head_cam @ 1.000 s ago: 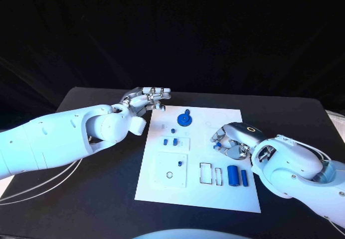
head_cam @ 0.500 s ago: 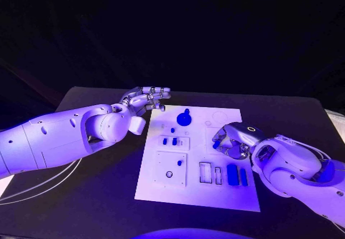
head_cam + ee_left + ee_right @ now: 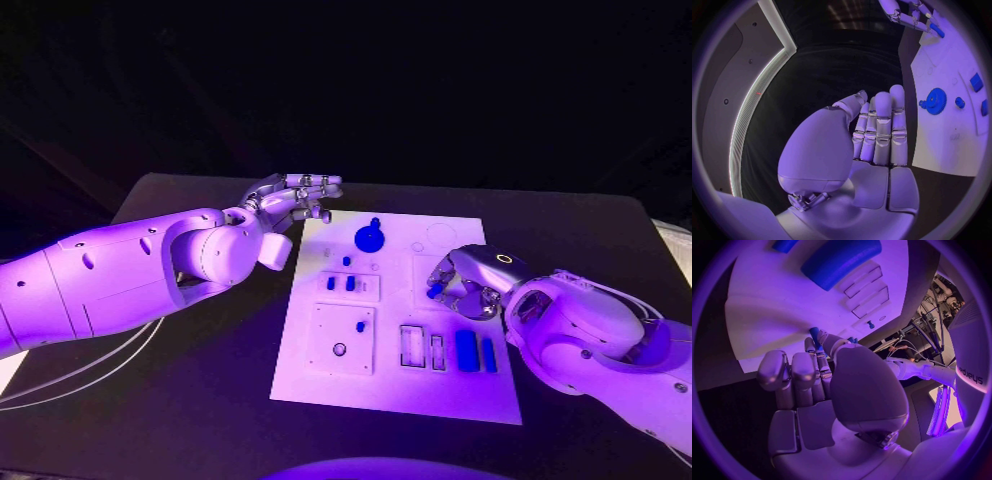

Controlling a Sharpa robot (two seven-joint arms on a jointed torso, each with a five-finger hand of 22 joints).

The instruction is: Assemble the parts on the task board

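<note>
The white task board (image 3: 325, 375) lies in the middle of the black table. My right hand (image 3: 470, 281) hovers over the board's right side and pinches a small blue part (image 3: 434, 291) between thumb and fingertip; the right wrist view shows that part (image 3: 814, 333) at the fingertips, close to the board (image 3: 767, 320). My left hand (image 3: 297, 198) is off the board's far left corner, fingers stretched out side by side, holding nothing (image 3: 878, 131). A blue gear (image 3: 371, 238) sits at the board's far end, seen also in the left wrist view (image 3: 934, 101).
Two small blue pieces (image 3: 339, 285) stand in a raised block at mid-board. Two longer blue blocks (image 3: 467, 349) lie at the near right, beside narrow rectangular slots (image 3: 414, 346). A white plate with a hole (image 3: 342, 338) sits at the near left. Cables (image 3: 87, 370) trail on the table's left.
</note>
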